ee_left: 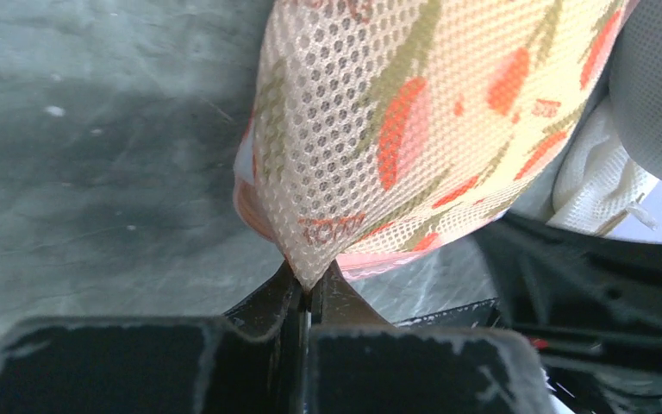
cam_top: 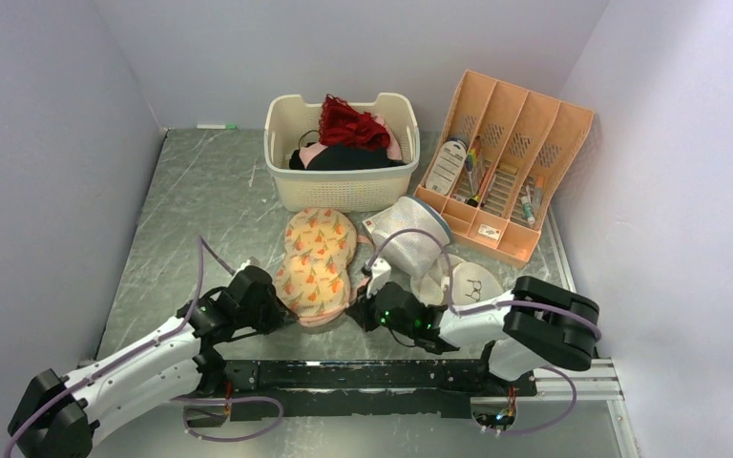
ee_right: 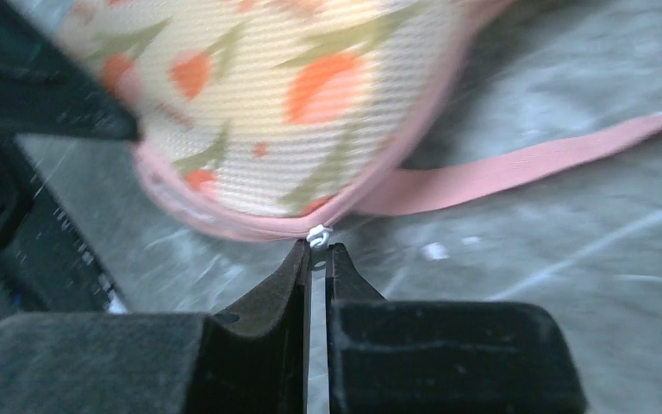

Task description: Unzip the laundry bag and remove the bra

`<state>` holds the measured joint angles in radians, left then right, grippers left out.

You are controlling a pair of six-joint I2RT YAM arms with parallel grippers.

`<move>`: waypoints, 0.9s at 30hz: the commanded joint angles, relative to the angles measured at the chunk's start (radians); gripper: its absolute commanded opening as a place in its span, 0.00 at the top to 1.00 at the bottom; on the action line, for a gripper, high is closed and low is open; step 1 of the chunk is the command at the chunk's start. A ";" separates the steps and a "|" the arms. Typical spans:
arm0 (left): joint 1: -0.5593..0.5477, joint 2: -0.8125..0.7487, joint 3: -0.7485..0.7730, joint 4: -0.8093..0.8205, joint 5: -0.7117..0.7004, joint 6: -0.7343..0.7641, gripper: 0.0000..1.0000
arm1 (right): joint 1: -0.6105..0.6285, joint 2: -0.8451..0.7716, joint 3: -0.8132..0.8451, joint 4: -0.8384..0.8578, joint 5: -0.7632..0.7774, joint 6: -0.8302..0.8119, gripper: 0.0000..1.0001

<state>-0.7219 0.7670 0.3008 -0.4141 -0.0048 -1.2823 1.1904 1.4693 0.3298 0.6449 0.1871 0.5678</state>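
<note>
Surface (cam_top: pixel 200 191) of grey marble pattern carries everything, and the laundry bag (cam_top: pixel 317 260) lies flat at its middle, just ahead of both arms. Its long axis runs away from the arm bases toward the cream basket (cam_top: pixel 342 176) at the back. The bra does not show in any view; judging by the closed pink edging, it is inside the bag and the zip is not yet run.

The left pincer (ee_left: pixel 310 289) sits at the bag's near-left corner, closed tight on a fold of the printed mesh, which rises in a peak from its tips. The right pincer (ee_right: pixel 317 254) is at the near-right edge, its fingers drawn to a thin slit with the small white zip pull (ee_right: pixel 317 233) nipped at the very tips.

The bag lies forward and to the left of the right pincer, so the pull has to travel along the curved edging – away from the left arm's anchoring grip. A pink strap (ee_right: pixel 526 164) trails off beside the zip
</note>
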 commanded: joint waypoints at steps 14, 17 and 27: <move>0.030 0.097 0.176 -0.265 -0.289 0.137 0.93 | 0.003 -0.008 0.047 -0.011 -0.103 -0.065 1.00; 0.032 0.137 0.201 -0.288 -0.285 0.122 0.79 | 0.013 0.050 0.065 0.057 -0.132 -0.036 1.00; 0.030 -0.002 0.240 -0.406 -0.233 0.041 0.00 | 0.012 0.165 0.158 0.100 -0.110 0.002 1.00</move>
<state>-0.6968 0.8444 0.5423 -0.7784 -0.2825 -1.1885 1.1999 1.6047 0.4438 0.7006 0.0490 0.5449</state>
